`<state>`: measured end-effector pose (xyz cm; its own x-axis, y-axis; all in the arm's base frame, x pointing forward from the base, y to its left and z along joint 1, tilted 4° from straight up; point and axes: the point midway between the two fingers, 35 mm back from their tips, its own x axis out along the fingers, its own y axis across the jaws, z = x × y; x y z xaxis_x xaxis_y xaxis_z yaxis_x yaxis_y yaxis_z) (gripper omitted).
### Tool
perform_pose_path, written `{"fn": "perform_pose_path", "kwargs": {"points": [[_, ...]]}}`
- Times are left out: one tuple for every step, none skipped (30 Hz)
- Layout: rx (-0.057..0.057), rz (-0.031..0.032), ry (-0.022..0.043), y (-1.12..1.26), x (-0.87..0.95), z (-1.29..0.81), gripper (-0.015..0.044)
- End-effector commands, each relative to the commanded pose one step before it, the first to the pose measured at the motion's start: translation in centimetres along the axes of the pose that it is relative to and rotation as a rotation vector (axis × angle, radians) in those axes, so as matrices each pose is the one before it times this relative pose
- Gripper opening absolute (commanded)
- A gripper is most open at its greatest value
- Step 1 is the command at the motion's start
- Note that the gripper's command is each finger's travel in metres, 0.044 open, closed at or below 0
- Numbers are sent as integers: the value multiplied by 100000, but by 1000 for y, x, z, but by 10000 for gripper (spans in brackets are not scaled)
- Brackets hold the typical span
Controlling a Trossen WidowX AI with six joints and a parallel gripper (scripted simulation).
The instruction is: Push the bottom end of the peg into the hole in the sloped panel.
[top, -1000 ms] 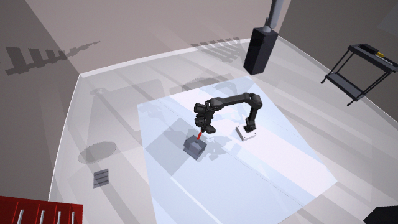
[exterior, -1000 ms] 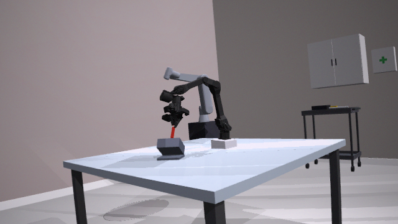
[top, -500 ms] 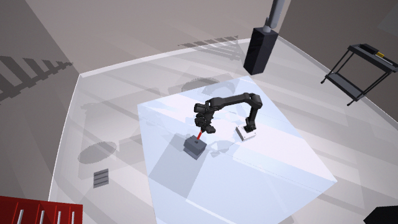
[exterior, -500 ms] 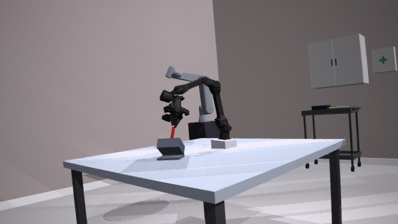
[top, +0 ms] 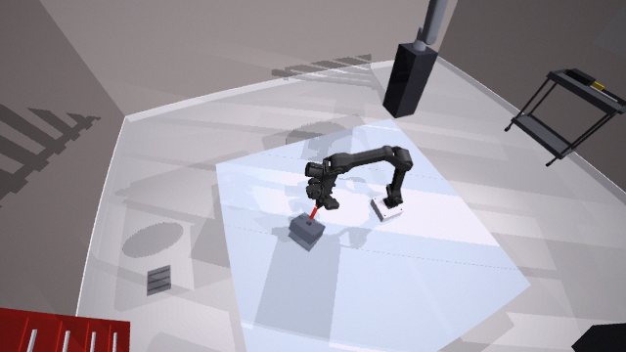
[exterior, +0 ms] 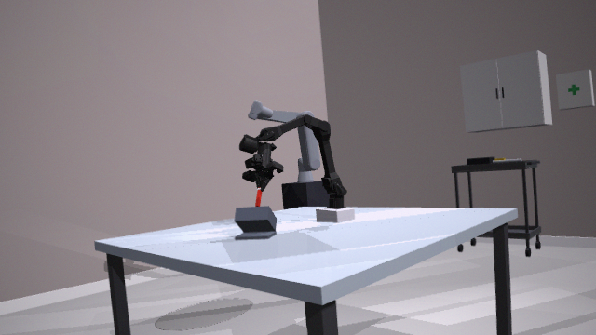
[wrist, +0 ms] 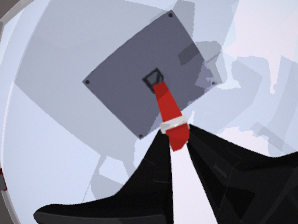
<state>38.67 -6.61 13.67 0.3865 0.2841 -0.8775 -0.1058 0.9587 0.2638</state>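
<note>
My gripper (top: pixel 319 203) (exterior: pixel 261 187) (wrist: pixel 174 132) is shut on the red peg (top: pixel 313 212) (exterior: pixel 258 197) (wrist: pixel 166 111), which has a white band near the fingers. The peg points down and tilts toward the grey sloped panel (top: pixel 302 234) (exterior: pixel 261 219) (wrist: pixel 127 72) on the pale blue table (top: pixel 391 274) (exterior: pixel 349 251). In the wrist view the peg's lower end sits right at the small square hole (wrist: pixel 152 78) (top: pixel 309 223) in the panel's face. I cannot tell how far the tip is inside the hole.
The arm's white base block (top: pixel 386 209) (exterior: pixel 335 214) stands on the table to the right of the panel. A black cart (exterior: pixel 495 186) (top: pixel 567 112) and a dark pillar (top: pixel 409 80) stand off the table. A red rack (top: pixel 64 334) is on the floor.
</note>
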Motion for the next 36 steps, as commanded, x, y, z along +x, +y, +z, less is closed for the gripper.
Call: {"fn": "perform_pose_path", "kwargs": {"points": [[372,323,-286,63,-54,24,0],[0,0,0,0,0,0,0],[0,0,0,0,0,0,0],[0,0,0,-3,0,-5,0],[0,0,0,-3,0,-5,0],[0,0,0,0,0,0,0],[0,0,0,0,0,0,0],[0,0,0,0,0,0,0],[0,0,0,0,0,0,0],[0,0,0,0,0,0,0],[0,0,0,0,0,0,0],[0,0,0,-3,0,-5,0],[0,-1,0,-14,1,-6,0],[0,0,0,0,0,0,0],[0,0,0,0,0,0,0],[0,0,0,0,0,0,0],[0,0,0,0,0,0,0],[0,0,0,0,0,0,0],[0,0,0,0,0,0,0],[0,0,0,0,0,0,0],[0,0,0,-2,0,-5,0],[0,0,0,-2,0,-5,0],[0,0,0,0,0,0,0],[0,0,0,0,0,0,0],[-1064,-239,306,-65,81,-31,0],[-1666,159,-72,-1,46,3,0],[-2620,247,-119,-2,73,4,0],[-3154,297,-138,-4,88,5,0],[-3822,353,-179,-6,108,6,0],[-4662,421,-237,-11,136,8,0],[-4442,390,-245,-14,138,9,0],[-4380,373,-259,-20,149,12,0],[-3352,277,-211,-24,132,13,0],[-2984,240,-196,-33,144,16,0],[-1806,142,-124,-33,119,12,0],[-1290,99,-92,-41,130,11,0]]}}
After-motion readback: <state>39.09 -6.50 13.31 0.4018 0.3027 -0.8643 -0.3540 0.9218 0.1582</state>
